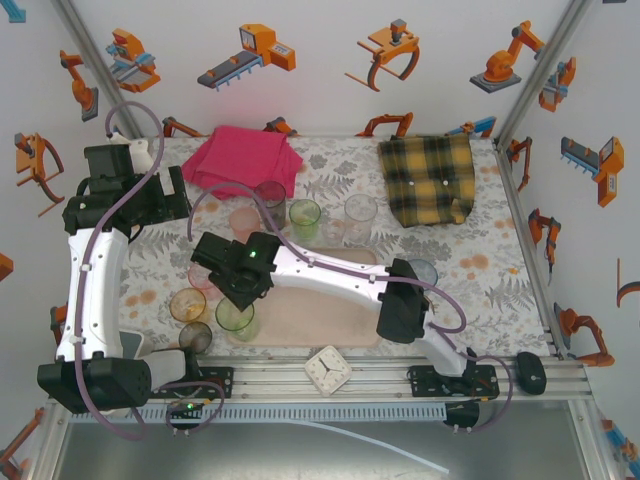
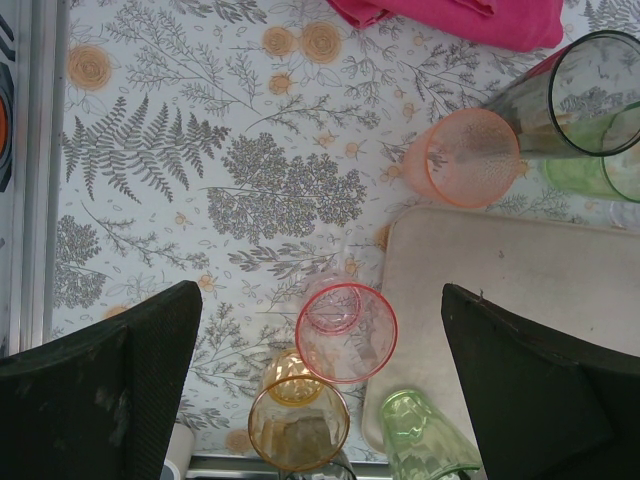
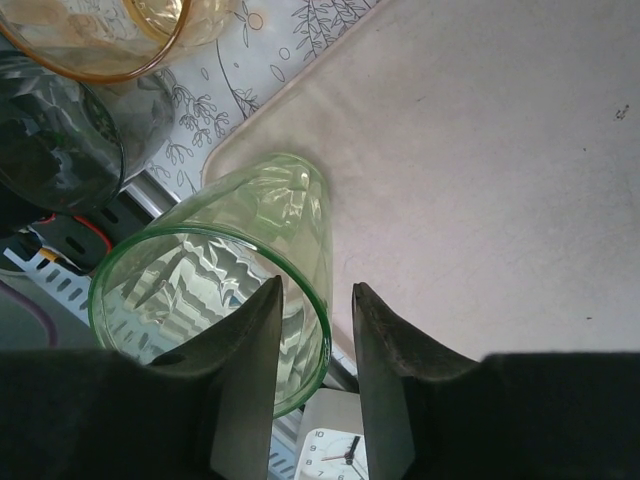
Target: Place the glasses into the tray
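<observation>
Right tool (image 3: 318,300) stands part-open astride the wall of the green glass (image 3: 220,290): one finger is inside the mouth and the other outside, with a gap wider than the wall, so nothing appears clamped. The green glass stands upright at the near left corner of the tray (image 3: 480,180), hard against the low rim. Whether its base sits wholly on the tray floor cannot be confirmed. Hazard noted: a sideways or slanted withdrawal would likely hook the inner finger on the rim and tip the glass. It would fall toward the amber glass (image 3: 90,40) and smoky glass (image 3: 50,150) standing just beside it on the desk (image 2: 250,180), or across the tray rim. A base perched on that rim would worsen matters. Left tool (image 2: 320,300) hangs wide open and empty above the patterned cloth outside the tray.
</observation>
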Controlling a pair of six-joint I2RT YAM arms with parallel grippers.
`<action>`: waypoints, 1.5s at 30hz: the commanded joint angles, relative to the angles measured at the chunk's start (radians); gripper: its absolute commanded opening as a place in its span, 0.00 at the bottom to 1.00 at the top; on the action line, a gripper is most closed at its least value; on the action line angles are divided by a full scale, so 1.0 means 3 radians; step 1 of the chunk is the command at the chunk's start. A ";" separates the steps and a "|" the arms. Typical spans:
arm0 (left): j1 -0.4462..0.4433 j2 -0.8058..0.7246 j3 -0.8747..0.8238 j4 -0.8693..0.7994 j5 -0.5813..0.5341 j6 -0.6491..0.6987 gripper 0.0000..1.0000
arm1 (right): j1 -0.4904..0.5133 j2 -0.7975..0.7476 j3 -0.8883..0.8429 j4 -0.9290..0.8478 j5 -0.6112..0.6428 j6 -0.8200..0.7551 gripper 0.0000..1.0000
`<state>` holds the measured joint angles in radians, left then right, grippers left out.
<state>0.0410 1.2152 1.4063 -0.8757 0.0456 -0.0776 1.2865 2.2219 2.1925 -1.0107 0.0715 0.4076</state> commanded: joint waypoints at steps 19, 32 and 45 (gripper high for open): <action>0.0027 -0.0029 0.0139 0.0001 -0.0016 0.0007 0.97 | 0.0009 -0.0397 -0.0086 0.0086 -0.0003 -0.0162 0.41; 0.0024 -0.0032 0.0146 0.0006 -0.0052 0.0102 0.97 | -0.0255 -0.0959 -0.0258 -0.0005 0.0079 -0.0181 0.42; -0.0028 -0.0060 0.0060 -0.0080 0.0695 0.0462 0.97 | -0.1439 -0.2094 -0.1226 0.0017 0.0246 0.0079 0.42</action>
<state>0.0391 1.2152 1.4250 -0.8810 0.1844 0.0067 0.9161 1.6405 1.8809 -0.9962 0.1284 0.3912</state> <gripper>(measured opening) 0.971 0.416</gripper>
